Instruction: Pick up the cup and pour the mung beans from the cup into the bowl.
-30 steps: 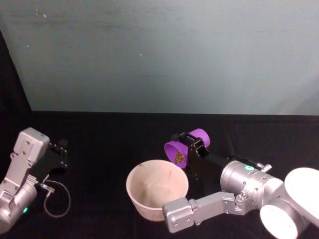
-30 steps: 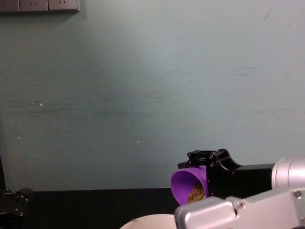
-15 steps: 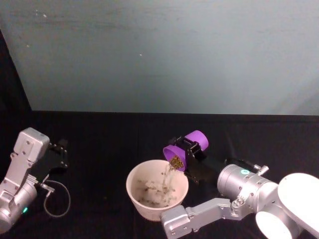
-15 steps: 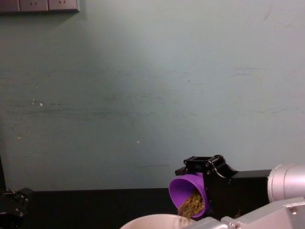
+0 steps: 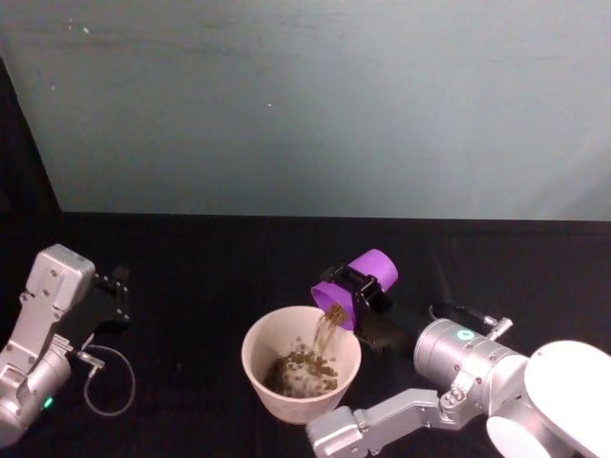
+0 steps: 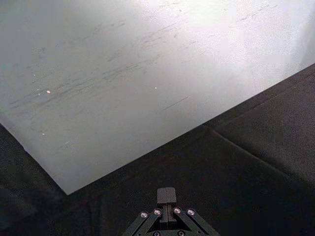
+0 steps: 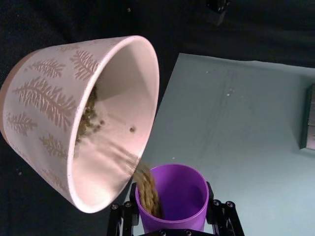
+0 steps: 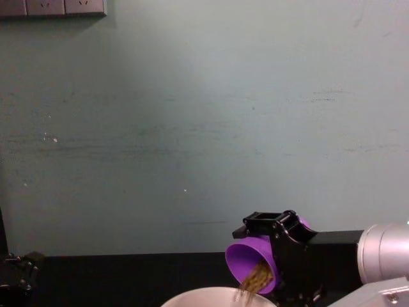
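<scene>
My right gripper [image 5: 359, 283] is shut on the purple cup [image 5: 355, 286], which hangs tipped mouth-down over the right rim of the pinkish-white bowl [image 5: 252, 349]. A stream of mung beans [image 5: 329, 329] falls from the cup's lip onto a heap in the bowl's bottom. The right wrist view has the cup [image 7: 172, 196] between the black fingers [image 7: 217, 216], beans [image 7: 146, 189] running out toward the leaf-patterned bowl [image 7: 113, 123]. From the chest the tilted cup [image 8: 249, 262] pours above the bowl's rim [image 8: 217, 295]. My left gripper [image 5: 115, 296] is parked at the left, its fingers [image 6: 166, 195] pressed together, holding nothing.
The bowl stands on a black cloth-covered table [image 5: 191, 267] in front of a pale teal wall [image 5: 305, 95]. A loop of grey cable [image 5: 110, 382] hangs by the left arm. A few stray beans lie on the cloth near the bowl.
The right gripper has tipped the cup further. Beans that stayed inside a second ago now stream out, and the heap in the bowl has grown. The left arm has not moved.
</scene>
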